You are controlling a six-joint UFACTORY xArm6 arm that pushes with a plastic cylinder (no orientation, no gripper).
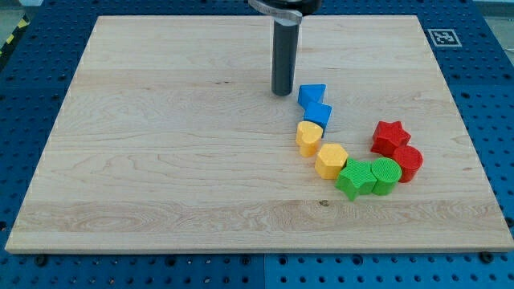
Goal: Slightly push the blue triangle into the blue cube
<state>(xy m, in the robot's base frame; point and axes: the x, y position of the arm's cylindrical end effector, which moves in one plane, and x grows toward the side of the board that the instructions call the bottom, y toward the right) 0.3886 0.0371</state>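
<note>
We see a pale wooden board with fine grain lying on a blue pegboard table dotted with holes. Our arm ends in a smooth dark rod with no pincer to part or close; my tip rests on the board just beside the blue triangle, at its 9 o'clock. The blue cube touches the triangle at its 5 o'clock. From the cube a curved chain of ridged plastic blocks runs on: a yellow block, a yellow hexagon, a green star, a green cylinder, a red cylinder and a red star. A black-and-white marker sits off the board's corner at 1 o'clock
</note>
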